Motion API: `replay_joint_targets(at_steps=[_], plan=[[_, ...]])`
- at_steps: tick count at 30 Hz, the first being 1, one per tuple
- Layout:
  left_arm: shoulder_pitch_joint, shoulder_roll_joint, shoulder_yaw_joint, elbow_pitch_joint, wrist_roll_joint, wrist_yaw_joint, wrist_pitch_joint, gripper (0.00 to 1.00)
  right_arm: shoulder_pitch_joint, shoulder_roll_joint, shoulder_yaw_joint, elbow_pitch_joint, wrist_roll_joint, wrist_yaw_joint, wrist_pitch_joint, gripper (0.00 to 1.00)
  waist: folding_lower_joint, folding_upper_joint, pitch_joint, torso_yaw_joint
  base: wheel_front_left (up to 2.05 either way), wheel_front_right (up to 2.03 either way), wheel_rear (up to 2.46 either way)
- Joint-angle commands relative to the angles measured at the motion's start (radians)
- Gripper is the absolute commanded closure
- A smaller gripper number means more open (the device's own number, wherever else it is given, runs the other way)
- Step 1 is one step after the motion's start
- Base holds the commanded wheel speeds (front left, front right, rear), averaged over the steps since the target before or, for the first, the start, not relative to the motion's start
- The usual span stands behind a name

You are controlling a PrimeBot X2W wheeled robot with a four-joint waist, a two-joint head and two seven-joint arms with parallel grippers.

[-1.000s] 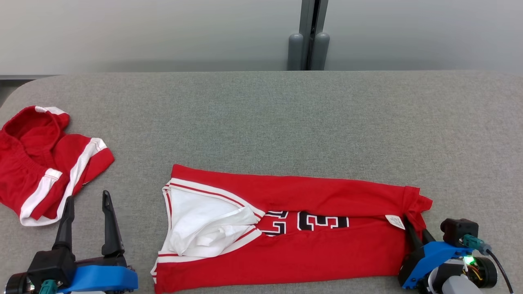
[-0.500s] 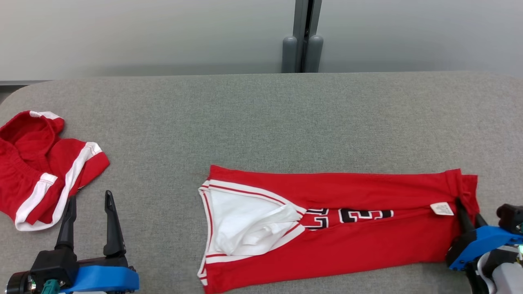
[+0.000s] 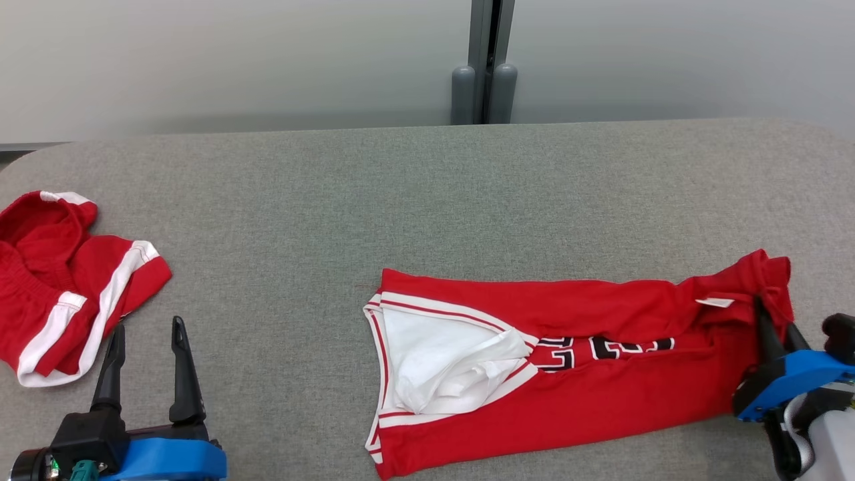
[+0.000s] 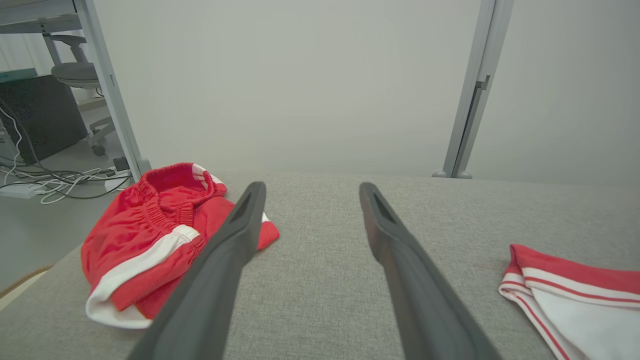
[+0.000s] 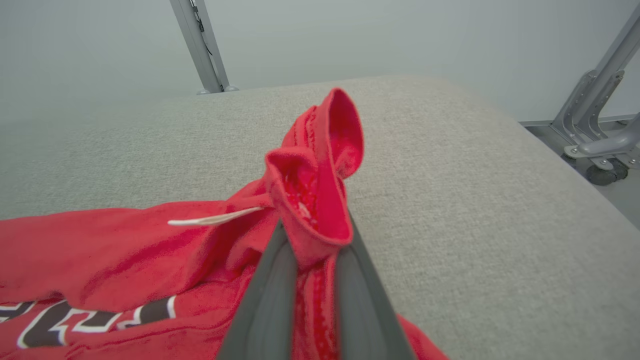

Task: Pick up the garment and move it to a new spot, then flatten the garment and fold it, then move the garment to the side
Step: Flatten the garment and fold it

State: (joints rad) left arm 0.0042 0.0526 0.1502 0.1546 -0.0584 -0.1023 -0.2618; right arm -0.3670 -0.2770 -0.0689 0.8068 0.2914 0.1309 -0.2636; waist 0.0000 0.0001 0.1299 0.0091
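Right wrist view: right tool [image 5: 314, 227] clamps bunched edge of red garment [image 5: 125, 245].

Wide-open left claw [image 4: 311, 200] over the grey table [image 4: 320, 300], red shorts [image 4: 145, 235] at left, jersey [image 4: 575, 285] edge at right

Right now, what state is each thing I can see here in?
jersey, folded lengthwise, flat on the table except its right end, which is pinched and lifted
shorts, crumpled at the table's left edge, untouched
left end effector, open, empty
right end effector, shut on the jersey's bunched end
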Motion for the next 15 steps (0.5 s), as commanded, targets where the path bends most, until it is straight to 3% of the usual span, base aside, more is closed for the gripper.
replay_joint_targets(at_steps=[1, 15], plan=[[0.011, -0.001, 0.003, 0.003, 0.004, -0.001, -0.004, 0.00, -0.002, 0.016, 0.023, -0.020, 0.006, 0.000, -0.001, 1.00, 0.0000, -0.0001, -0.002, -0.001, 0.00, 0.00, 0.00], [0.018, -0.002, -0.007, 0.008, -0.002, 0.005, -0.004, 0.00, 0.012, 0.144, 0.243, -0.185, 0.042, 0.000, 0.031, 1.00, 0.0000, -0.0001, -0.013, 0.004, 0.00, 0.00, 0.00]])
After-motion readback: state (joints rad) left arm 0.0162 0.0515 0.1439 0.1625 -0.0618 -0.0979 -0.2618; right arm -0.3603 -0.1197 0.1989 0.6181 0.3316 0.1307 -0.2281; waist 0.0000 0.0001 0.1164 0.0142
